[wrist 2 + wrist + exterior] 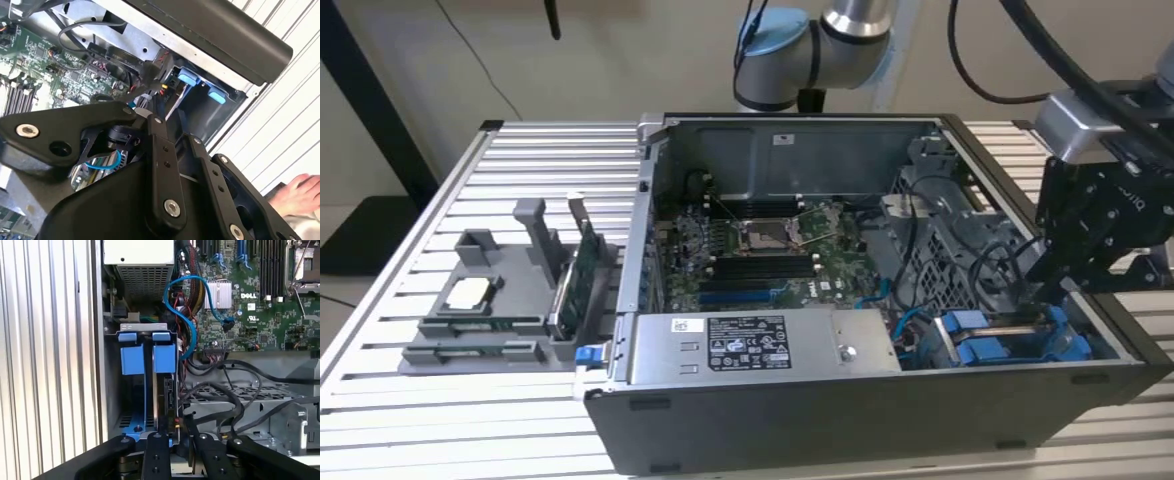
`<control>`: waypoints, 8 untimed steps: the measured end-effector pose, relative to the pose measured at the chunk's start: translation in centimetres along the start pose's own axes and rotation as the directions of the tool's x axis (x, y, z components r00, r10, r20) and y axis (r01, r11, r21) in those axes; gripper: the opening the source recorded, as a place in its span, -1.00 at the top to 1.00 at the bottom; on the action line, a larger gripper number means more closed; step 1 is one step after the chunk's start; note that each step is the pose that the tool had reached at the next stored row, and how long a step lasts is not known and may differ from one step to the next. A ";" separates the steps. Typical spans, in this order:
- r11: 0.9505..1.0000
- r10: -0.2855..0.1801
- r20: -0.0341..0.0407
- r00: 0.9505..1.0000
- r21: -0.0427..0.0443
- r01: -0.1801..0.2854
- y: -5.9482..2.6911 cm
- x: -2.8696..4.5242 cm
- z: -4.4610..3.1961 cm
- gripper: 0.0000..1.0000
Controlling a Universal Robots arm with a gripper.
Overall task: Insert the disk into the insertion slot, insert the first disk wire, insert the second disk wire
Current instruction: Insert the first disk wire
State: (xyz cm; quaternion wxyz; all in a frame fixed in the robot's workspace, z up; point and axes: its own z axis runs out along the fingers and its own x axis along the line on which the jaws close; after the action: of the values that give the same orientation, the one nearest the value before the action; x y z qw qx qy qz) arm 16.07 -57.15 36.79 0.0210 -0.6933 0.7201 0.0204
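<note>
The disk [165,395] stands edge-on in the insertion slot [131,400] of the drive cage, and its blue caddy tabs [148,352] are at the slot's mouth. The exterior view has the blue caddy [1001,342] low in the case's corner on that view's right. My gripper [1057,288] hangs just above that corner, right at the disk's near end [177,437]. Black wires [220,395] run past the gripper, and a blue cable [172,295] curls from the motherboard towards the disk. The disk's plugs are hidden.
The open computer case [854,410] lies on a slatted table [534,180]. Inside are the grey power-supply box [747,345] and the motherboard [761,250]. A grey fixture with parts [494,310] stands on the exterior view's left. A hand [300,192] rests outside the case.
</note>
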 end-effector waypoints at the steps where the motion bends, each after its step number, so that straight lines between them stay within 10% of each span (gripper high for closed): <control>1: 1.000 0.000 0.000 1.000 0.000 0.000 0.00 -0.01 -0.12 0.47; 8: 1.000 0.000 0.000 1.000 0.000 0.000 0.00 -0.04 -0.75 0.47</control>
State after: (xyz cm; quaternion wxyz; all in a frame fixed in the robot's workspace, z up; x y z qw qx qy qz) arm 16.07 -57.15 37.54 0.0211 -0.6932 0.7201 0.0205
